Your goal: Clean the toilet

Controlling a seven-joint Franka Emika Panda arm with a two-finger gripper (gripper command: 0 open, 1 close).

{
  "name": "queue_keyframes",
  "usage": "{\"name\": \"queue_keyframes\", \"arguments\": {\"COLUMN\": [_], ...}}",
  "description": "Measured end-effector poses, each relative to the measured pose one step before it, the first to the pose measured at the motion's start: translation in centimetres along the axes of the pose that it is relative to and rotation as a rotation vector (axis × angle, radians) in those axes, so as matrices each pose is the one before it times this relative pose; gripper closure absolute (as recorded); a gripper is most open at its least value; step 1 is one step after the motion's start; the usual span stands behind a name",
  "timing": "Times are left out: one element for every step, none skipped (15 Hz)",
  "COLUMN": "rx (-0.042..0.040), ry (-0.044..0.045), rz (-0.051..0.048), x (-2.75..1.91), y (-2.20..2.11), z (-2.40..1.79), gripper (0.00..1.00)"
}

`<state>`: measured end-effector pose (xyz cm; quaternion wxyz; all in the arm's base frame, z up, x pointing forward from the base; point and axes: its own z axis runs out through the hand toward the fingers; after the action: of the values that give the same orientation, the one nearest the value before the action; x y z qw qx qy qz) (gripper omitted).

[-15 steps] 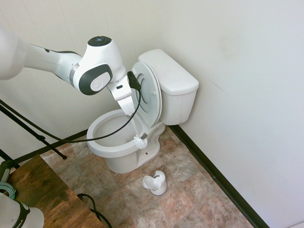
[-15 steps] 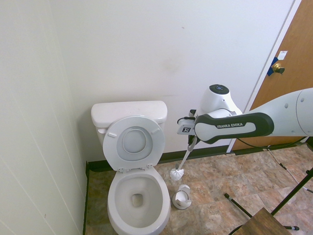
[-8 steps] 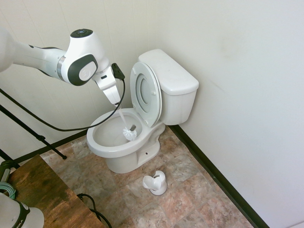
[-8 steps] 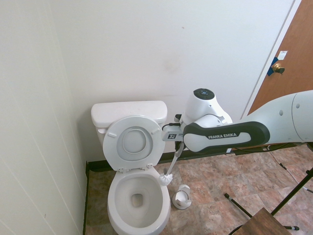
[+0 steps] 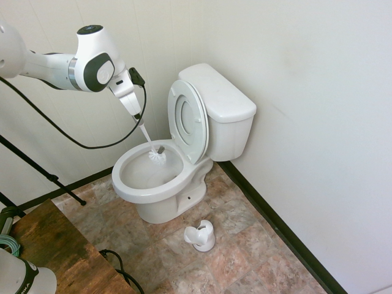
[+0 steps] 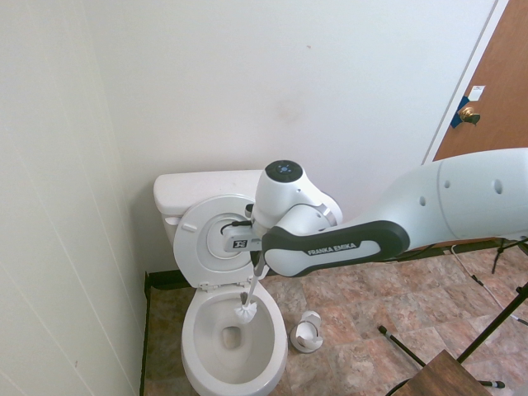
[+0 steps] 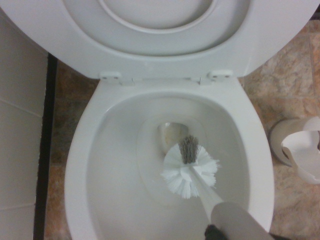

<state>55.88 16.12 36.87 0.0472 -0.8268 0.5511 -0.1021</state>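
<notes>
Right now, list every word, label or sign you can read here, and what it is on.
"FRANKA EMIKA": on the arm's dark band, second exterior view.
Small white label near the gripper: too small to read.
White tag on the door: no legible text.
Toilet, brush, holder: no print visible.

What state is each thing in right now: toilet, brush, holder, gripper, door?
toilet: seat and lid raised, bowl open.
brush: held by its handle, head down over the bowl.
brush holder: empty, on the floor beside the toilet.
gripper: shut on the brush handle.
door: closed.
</notes>
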Motion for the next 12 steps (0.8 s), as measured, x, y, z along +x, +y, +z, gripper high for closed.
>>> {"name": "queue_keyframes", "arguments": {"rx": [-0.01170, -0.00553, -0.00104, 0.00007, 0.00063, 0.00403, 0.00320, 0.00777, 0.00294, 0.00191, -0.00149, -0.00213], "ry": [-0.00114, -0.00522, -0.00531, -0.00051, 0.00341, 0.00954, 0.01082, 0.01050, 0.01089, 0.01279, 0.00912, 0.00681], "rz": [0.00127, 0.00376, 0.00409, 0.00555, 0.00450, 0.00721, 0.00665, 0.00706, 0.00912, 0.01091, 0.00721, 0.00594], "x": [-0.596, -0.572, -0.554, -0.534, -0.457, -0.256, -0.116, 0.028, 0.142, 0.128, -0.027, -0.147], "y": [-0.409, -0.425, -0.369, -0.348, -0.272, -0.315, -0.266, -0.305, -0.233, -0.318, -0.296, -0.279], "z": [1.347, 1.216, 1.225, 1.233, 1.122, 0.989, 0.935, 0.754, 0.737, 0.697, 0.682, 0.733], "gripper": [1.00, 1.00, 1.00, 1.00, 1.00, 1.00, 1.00, 1.00, 1.00, 1.00, 1.00, 1.00]}}
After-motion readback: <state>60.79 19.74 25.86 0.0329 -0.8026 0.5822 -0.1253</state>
